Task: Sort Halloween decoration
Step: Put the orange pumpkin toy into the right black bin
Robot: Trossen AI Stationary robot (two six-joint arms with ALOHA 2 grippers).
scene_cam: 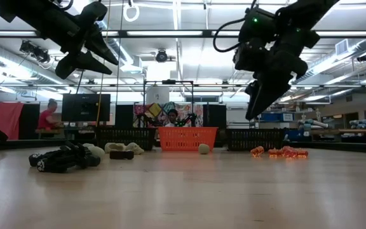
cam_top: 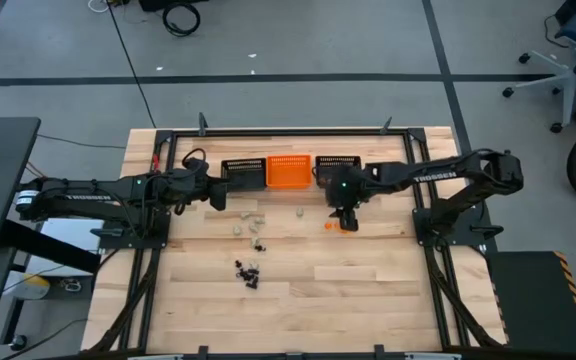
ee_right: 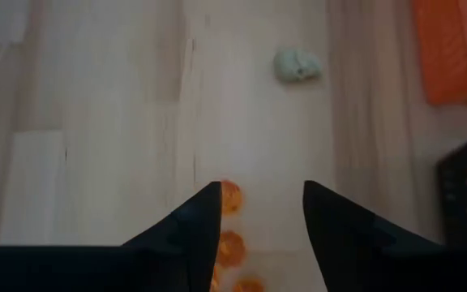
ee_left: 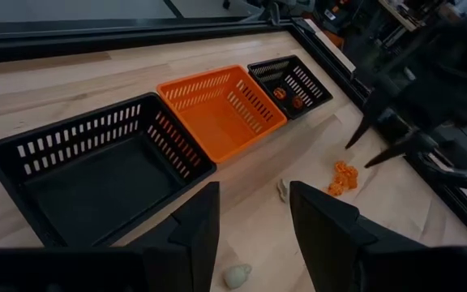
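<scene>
the right hand hangs just above the desk, pointing down over the small cluster of orange trinkets; its two fingers stand apart with nothing between them, and a few orange pieces lie right under the tips. its arm reaches in from the right side, elbow bent and forearm stretched toward the middle of the desk. the left hand sits higher, well clear of the wood, near the left black basket, with its arm stretched out nearly level from the left side; its fingers are also apart and empty. three baskets stand in a row at the far edge: the left black one, an orange basket in the middle, and a right black basket holding a couple of orange pieces. pale trinkets lie scattered in front of the baskets, one more pale trinket sits apart toward the orange cluster, and the black trinkets are bunched nearer the front of the desk.
</scene>
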